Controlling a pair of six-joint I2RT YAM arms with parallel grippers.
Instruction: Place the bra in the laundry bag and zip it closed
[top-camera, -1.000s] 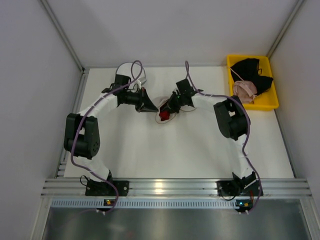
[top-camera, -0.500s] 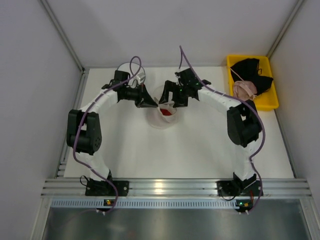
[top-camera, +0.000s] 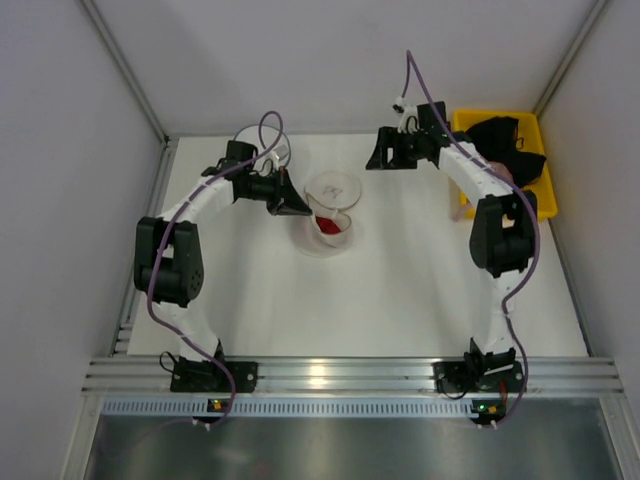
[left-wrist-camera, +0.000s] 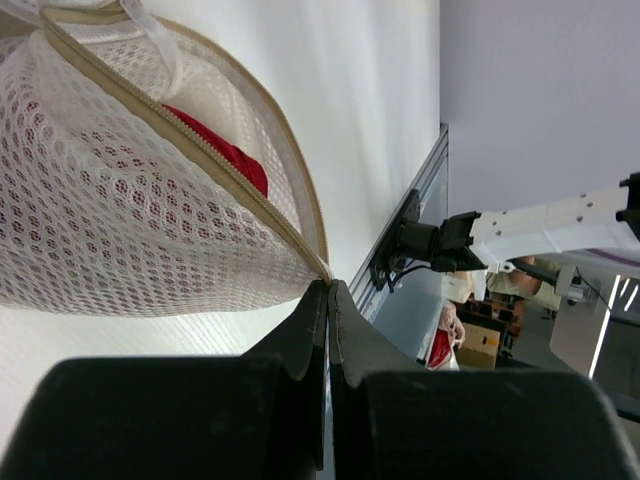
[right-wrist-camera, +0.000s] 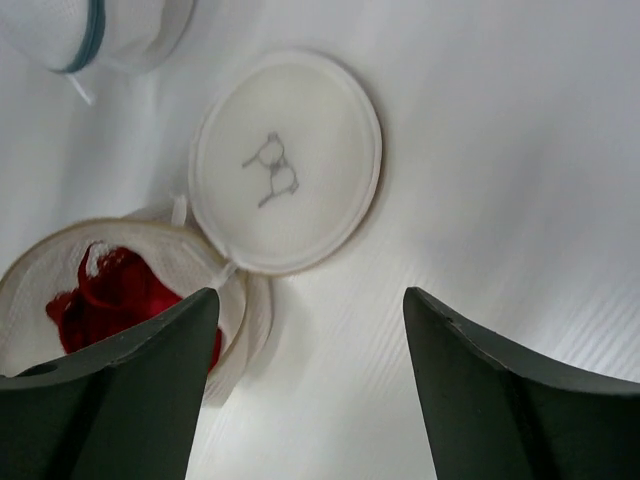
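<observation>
The laundry bag (top-camera: 320, 243) lies open mid-table, its round lid (right-wrist-camera: 285, 160) with a small dark mark flipped back. The red bra (top-camera: 328, 226) is bunched inside it and shows through the mesh (left-wrist-camera: 225, 155). My left gripper (top-camera: 306, 210) is shut on the bag's zipper rim (left-wrist-camera: 327, 283) at its left side, holding the mouth up. My right gripper (top-camera: 375, 158) hangs open above the table behind and to the right of the bag, with nothing between its fingers (right-wrist-camera: 310, 295).
A yellow bin (top-camera: 540, 208) at the back right holds a black garment (top-camera: 505, 135) and a pale pink bra (top-camera: 490, 180). A second round mesh bag with a dark rim (right-wrist-camera: 90, 30) lies behind the laundry bag.
My right gripper opened, left the bag and rose away to the back right. The lid now lies flipped back. The left gripper kept its hold.
</observation>
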